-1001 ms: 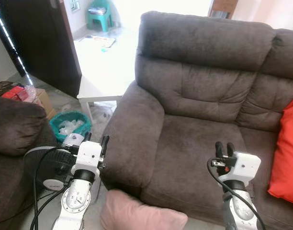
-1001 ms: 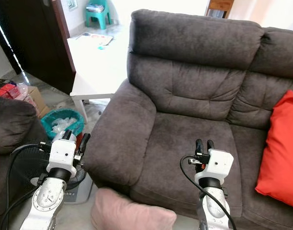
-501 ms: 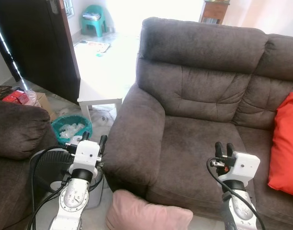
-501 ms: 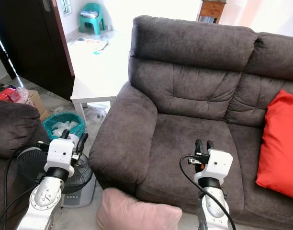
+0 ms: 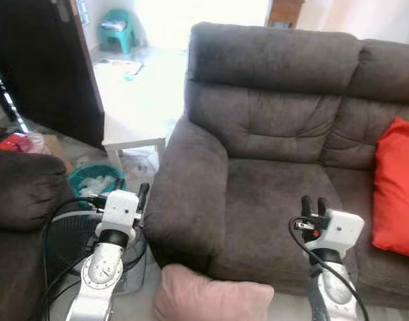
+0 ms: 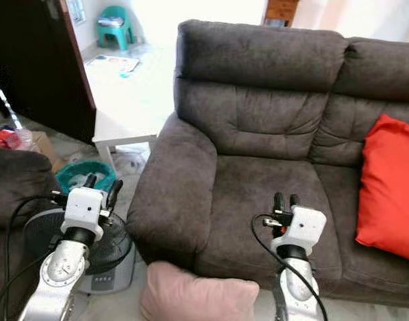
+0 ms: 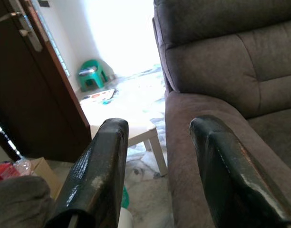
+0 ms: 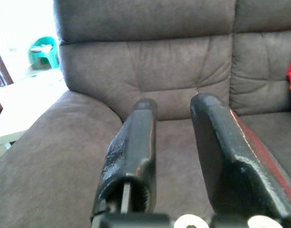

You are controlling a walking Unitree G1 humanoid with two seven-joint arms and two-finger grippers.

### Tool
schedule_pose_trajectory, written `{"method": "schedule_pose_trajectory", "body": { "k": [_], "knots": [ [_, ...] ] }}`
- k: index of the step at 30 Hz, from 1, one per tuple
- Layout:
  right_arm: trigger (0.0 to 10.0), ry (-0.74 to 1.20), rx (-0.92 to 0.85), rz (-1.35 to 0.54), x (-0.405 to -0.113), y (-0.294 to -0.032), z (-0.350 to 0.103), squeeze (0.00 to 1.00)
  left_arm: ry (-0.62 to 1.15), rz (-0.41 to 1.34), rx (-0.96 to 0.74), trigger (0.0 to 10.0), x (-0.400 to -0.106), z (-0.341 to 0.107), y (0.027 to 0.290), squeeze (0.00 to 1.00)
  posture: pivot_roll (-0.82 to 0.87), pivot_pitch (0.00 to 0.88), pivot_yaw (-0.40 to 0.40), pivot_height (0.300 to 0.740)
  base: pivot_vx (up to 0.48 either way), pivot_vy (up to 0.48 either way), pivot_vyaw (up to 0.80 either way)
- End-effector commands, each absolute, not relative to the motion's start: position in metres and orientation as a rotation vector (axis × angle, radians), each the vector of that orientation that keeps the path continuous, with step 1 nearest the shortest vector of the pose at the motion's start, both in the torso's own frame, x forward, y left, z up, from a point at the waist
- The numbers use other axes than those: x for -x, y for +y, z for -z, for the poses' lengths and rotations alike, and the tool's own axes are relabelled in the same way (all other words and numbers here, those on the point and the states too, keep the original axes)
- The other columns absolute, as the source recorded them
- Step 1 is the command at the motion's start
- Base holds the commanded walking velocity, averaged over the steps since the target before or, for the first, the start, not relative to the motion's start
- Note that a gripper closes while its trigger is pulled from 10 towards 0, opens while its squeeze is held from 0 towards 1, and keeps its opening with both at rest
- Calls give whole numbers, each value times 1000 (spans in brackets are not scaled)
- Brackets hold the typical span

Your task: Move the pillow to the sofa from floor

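A pale pink pillow (image 5: 211, 301) lies on the floor against the front of the dark brown sofa (image 5: 271, 180), at the bottom middle of the head views. My left gripper (image 6: 103, 183) is raised beside the sofa's left armrest (image 5: 184, 194), open and holding nothing; the left wrist view has its fingers (image 7: 102, 166) apart, facing the armrest and the doorway. My right gripper (image 5: 313, 202) hovers over the sofa seat, its fingers (image 8: 136, 142) a little apart with nothing between them. Both grippers are above and beyond the pillow, one on each side.
A red cushion (image 5: 395, 194) leans on the sofa's right seat. A black floor fan (image 6: 104, 247) stands under my left arm, with a green bin (image 5: 94, 180) and a white low table (image 5: 134, 127) behind it. Another dark armchair (image 5: 21, 187) sits at the left and a dark door (image 5: 44, 67) beyond.
The whole picture has shifted, so the camera moved; more of the pink pillow and the fan now shows. Both grippers keep the same pose and opening.
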State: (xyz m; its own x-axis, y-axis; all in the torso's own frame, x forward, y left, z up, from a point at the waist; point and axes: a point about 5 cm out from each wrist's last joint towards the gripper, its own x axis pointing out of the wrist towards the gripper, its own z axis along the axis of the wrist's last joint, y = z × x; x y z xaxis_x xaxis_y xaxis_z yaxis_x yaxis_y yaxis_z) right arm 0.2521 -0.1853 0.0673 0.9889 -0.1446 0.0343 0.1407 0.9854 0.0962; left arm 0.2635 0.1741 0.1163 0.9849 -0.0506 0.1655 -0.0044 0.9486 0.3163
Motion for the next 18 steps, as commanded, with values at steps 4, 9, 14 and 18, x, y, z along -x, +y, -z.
{"method": "schedule_pose_trajectory", "body": {
  "k": [4, 9, 14, 18],
  "knots": [
    [10000, -27, -84, 167, -251, -192, -65, 0, -171, 38, -307, 10000, -264, -117, 171, 0, 132, 0, -35, 740, 0, 268, 0],
    [10000, -29, -85, 165, -252, -192, -65, 0, -171, 42, -306, 10000, -265, -117, 170, 0, 132, 0, -34, 740, 0, 153, 0],
    [10000, -26, -85, 162, -252, -191, -64, 0, -158, 80, -297, 10000, -265, -115, 164, 0, 132, 0, -34, 740, 0, 0, 0],
    [10000, -18, -87, 161, -252, -191, -61, 0, -153, 83, -280, 10000, -266, -113, 161, 0, 130, 0, -33, 740, 0, 0, 0]
  ]
}}
